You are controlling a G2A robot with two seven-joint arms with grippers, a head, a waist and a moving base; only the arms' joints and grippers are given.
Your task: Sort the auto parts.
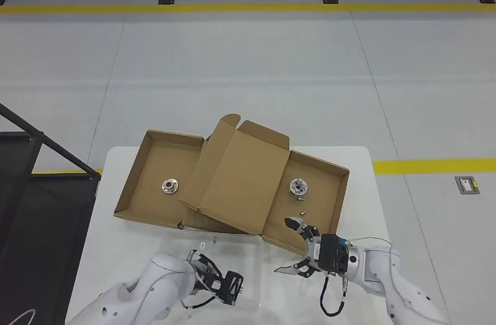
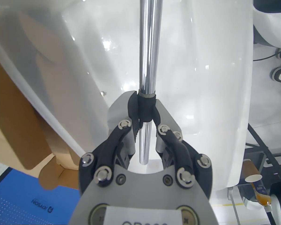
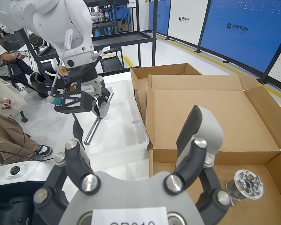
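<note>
Left hand [image 2: 144, 108], at the lower centre of the top view, clenched on a chrome rod [image 2: 149, 36] gripped near one end and held over a clear plastic tray [image 3: 121, 127]. Right hand [image 1: 287, 248], just right of it in the same view, released with fingers spread wide at the near edge of the right cardboard box [image 1: 333, 183]. A flanged metal part [image 1: 298, 187] lies in that box; a second flanged part [image 1: 168, 187] lies in the left cardboard box [image 1: 146, 175]. Boxes and tray rest on the white bench [image 1: 118, 244].
</note>
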